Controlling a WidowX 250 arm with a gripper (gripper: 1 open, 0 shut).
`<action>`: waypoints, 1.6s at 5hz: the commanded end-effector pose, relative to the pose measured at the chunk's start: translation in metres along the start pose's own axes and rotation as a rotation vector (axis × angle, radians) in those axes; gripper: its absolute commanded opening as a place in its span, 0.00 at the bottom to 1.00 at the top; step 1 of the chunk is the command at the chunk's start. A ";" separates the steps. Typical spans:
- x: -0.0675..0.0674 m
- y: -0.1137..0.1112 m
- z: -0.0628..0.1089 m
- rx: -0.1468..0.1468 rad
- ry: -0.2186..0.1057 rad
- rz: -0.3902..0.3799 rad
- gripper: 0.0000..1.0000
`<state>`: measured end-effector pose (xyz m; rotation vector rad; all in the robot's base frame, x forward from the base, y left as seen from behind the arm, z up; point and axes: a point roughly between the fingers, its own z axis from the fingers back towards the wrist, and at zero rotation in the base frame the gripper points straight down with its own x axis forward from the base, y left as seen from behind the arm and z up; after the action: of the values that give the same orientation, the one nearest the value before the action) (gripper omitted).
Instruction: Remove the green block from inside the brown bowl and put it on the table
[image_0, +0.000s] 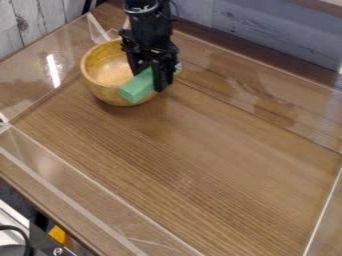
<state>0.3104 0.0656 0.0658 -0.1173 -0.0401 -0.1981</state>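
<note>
Green block (136, 86) over brown bowl (104, 72) rim

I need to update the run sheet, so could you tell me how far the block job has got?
Done: the gripper is shut on the green block and has it tilted up, at the brown bowl's right rim. In hand: carrying the block out over that rim toward the table. Left: clear the bowl, lower the block onto bare wood and open the jaws. The block isn't on the table yet.

Soft, even indoor light, pale glare streaks on the clear plastic walls (40, 55), slightly soft low-resolution picture
</note>
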 end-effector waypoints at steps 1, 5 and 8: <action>0.003 -0.012 0.028 0.018 -0.066 -0.086 0.00; 0.014 -0.038 0.038 -0.017 -0.058 -0.205 0.00; 0.013 -0.095 0.004 -0.027 -0.054 -0.210 0.00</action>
<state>0.2981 -0.0266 0.0609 -0.1578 -0.0327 -0.3929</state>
